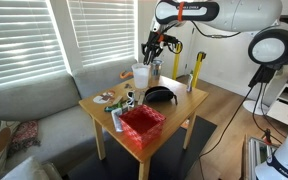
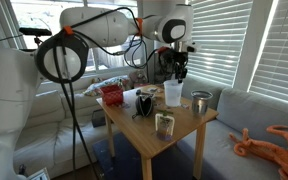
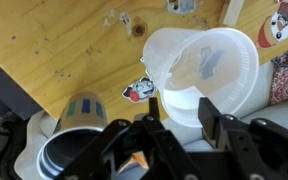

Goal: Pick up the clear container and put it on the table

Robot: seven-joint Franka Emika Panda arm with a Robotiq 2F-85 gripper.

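Bright daylight through slatted blinds (image 1: 24, 35)

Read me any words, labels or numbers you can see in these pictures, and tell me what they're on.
None can be read.
The cartoon sticker on the table: a picture, no legible words.
The striped canister: label too blurred.
The clear container: no print seen.
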